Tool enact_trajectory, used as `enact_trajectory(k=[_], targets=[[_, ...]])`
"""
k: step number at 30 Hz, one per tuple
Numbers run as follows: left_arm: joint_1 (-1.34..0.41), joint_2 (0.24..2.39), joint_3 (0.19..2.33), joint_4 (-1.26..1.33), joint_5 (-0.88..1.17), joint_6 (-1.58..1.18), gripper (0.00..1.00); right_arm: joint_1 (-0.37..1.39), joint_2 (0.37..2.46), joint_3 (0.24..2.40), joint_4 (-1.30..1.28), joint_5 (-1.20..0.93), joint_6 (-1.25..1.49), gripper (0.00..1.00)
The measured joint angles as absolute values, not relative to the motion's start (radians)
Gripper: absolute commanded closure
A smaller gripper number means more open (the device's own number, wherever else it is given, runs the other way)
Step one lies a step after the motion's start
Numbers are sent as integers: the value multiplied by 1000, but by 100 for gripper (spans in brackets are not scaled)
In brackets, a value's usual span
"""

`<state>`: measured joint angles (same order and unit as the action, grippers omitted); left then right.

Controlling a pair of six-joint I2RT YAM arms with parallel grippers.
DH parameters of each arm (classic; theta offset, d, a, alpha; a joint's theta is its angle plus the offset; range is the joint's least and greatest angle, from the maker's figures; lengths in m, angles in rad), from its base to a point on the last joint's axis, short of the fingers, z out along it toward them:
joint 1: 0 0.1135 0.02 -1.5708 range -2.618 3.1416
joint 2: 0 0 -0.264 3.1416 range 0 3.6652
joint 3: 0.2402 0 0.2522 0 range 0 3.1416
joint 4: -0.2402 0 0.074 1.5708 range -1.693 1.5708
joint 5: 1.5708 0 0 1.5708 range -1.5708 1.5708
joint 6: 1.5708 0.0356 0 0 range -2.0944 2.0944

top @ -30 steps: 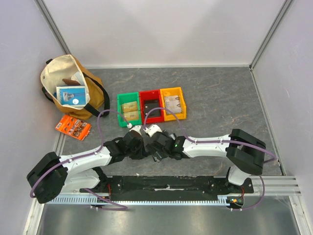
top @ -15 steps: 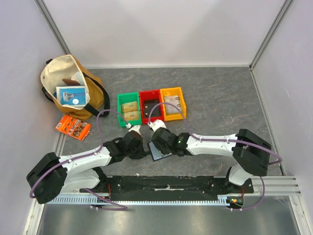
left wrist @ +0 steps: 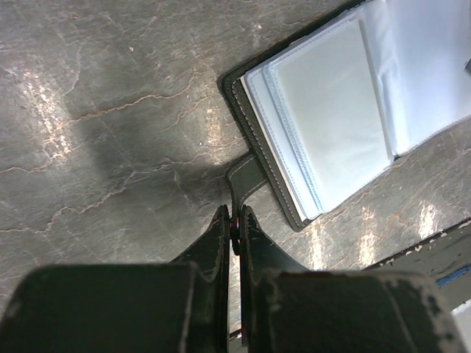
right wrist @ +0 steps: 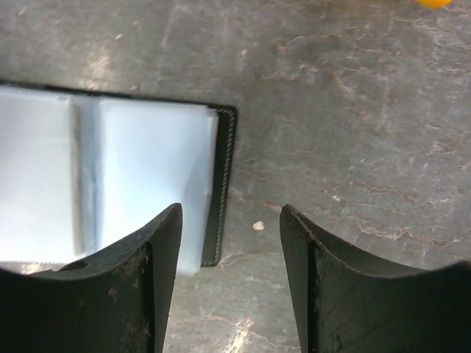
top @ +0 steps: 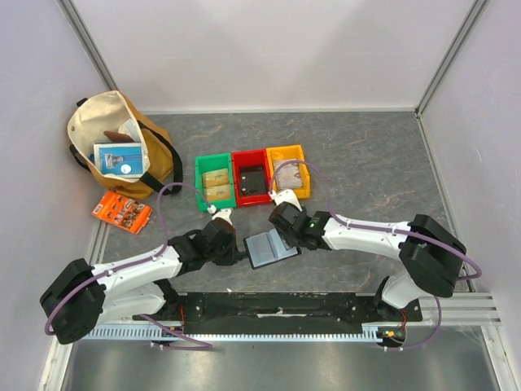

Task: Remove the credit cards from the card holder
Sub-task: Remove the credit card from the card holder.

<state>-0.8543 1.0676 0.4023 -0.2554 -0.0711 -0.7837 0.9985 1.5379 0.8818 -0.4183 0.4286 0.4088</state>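
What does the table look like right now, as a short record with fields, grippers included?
card holder: lying open on the table, clear sleeves up
left gripper: shut, pinching the holder's strap tab
right gripper: open, over one edge of the holder, holding nothing
bins: green, red and orange, in a row behind the holder
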Motion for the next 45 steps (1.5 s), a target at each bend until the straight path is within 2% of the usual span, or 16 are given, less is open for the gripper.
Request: enact_trajectory(k=[8, 12, 17, 28, 41, 45], targets=[[-854, 1036, 383, -227, -51, -801, 98, 1129, 1494, 950, -384, 408, 406, 13], [-854, 1014, 358, -212, -50, -825, 98, 1156, 1507, 990, -321, 381, 403, 9], [-854, 989, 341, -204, -50, -846, 98, 1163, 1600, 999, -285, 369, 419, 8], [-854, 981, 333, -198, -49, -861, 98, 1174, 1708, 999, -247, 340, 445, 10], [-854, 956, 332, -215, -52, -863, 98, 1171, 1678, 963, -261, 406, 445, 30], [-854, 954, 332, -217, -52, -863, 98, 1155, 1629, 942, -270, 415, 445, 32]])
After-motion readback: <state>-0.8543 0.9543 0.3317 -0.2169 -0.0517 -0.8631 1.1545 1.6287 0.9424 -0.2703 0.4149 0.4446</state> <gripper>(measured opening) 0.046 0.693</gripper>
